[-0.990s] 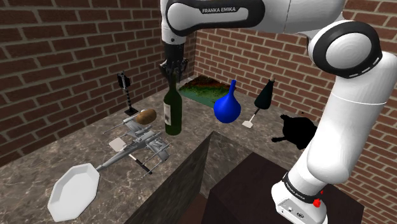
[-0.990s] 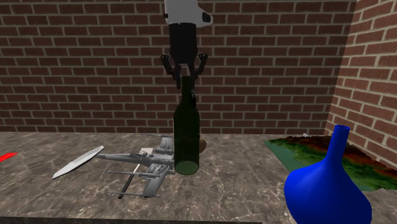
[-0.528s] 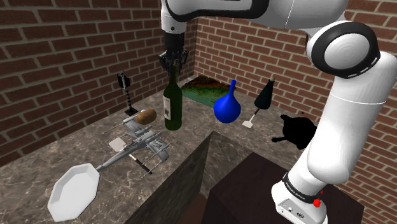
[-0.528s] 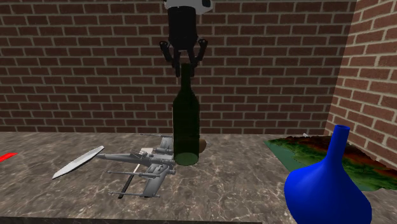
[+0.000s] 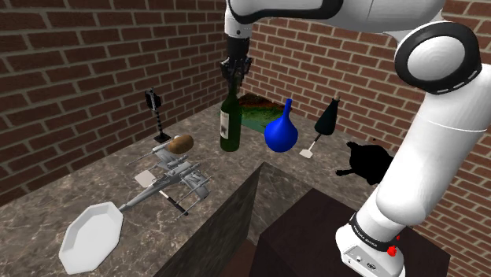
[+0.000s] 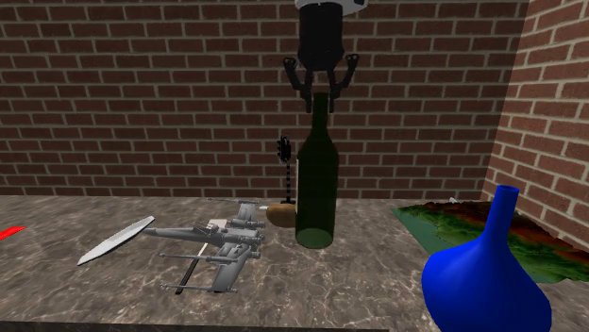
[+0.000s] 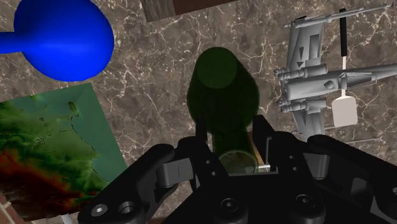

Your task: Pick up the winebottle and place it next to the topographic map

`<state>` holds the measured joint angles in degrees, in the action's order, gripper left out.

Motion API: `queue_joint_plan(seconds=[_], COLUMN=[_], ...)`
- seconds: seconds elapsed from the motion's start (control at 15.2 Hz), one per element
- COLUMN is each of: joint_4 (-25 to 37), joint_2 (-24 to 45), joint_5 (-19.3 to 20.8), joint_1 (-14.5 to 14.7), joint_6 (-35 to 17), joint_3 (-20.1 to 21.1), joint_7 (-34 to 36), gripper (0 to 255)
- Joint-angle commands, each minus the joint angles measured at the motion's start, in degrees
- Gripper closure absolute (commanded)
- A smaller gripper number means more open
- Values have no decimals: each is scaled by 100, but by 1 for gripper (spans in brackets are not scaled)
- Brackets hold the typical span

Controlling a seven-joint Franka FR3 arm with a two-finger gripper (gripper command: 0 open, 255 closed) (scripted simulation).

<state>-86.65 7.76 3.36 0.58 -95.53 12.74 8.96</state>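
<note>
Green glass winebottle (image 5: 230, 130) hung upright from my claw (image 5: 235, 77), which was clamped on its neck. Shoulder view: it was over the marbled counter (image 5: 47, 204), between the potato (image 5: 180, 144) and the blue vase (image 5: 282, 131), with the topographic map (image 5: 253, 110) just behind. Couldn't tell if the base touched the counter.

Second exterior view: claw (image 6: 321, 91) pinched the neck top and the winebottle (image 6: 317, 193) was vertical. Model plane (image 6: 215, 250) was at that view's left; map (image 6: 477, 231) and vase (image 6: 486, 283) at its right.

Wrist view: fingers (image 7: 266, 137) gripped the neck on both sides. Map (image 7: 51, 153) lay near the winebottle (image 7: 221, 95), vase (image 7: 63, 39) beside the map, plane (image 7: 318, 76) on the opposite side.
</note>
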Motion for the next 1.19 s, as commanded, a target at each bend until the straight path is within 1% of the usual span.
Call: queue_joint_plan(seconds=[0.0,0.26,0.59,0.86,1.12], joint_4=[-112,-221,-188,-24,270], joint_2=[-98,-187,-164,-40,179], joint_5=[-43,-98,-145,-176,-213], joint_1=[-166,-470,-833,-1121,-1410], joint_6=[-34,-74,-82,-54,10], joint_3=[-116,-348,-640,-865,-1079], joint_7=[-288,-824,-1482,-1999,-2505], gripper=[255,255,255,255,255])
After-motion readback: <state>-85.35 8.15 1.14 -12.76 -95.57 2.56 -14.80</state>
